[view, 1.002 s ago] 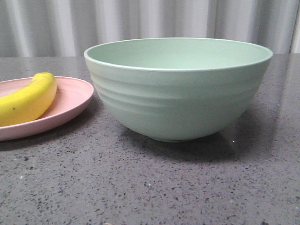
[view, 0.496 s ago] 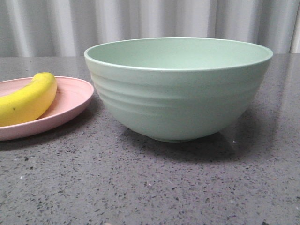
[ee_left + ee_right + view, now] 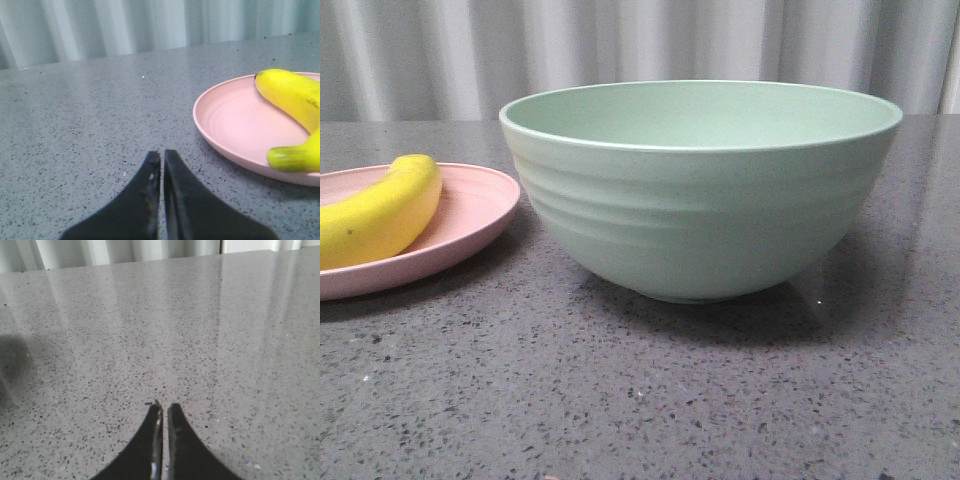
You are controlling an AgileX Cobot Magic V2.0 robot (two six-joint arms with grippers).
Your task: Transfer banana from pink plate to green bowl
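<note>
The yellow banana (image 3: 382,210) lies on the pink plate (image 3: 475,215) at the left of the front view. The large mint-green bowl (image 3: 700,195) stands just right of the plate and is empty as far as its inside shows. In the left wrist view the banana (image 3: 295,100) and the pink plate (image 3: 235,125) also show. My left gripper (image 3: 162,153) is shut and empty, low over the table, a short way from the plate's rim. My right gripper (image 3: 164,406) is shut and empty over bare table. Neither gripper shows in the front view.
The grey speckled tabletop (image 3: 640,400) spreads around the plate and bowl. A pale pleated curtain (image 3: 640,50) hangs behind the table's far edge.
</note>
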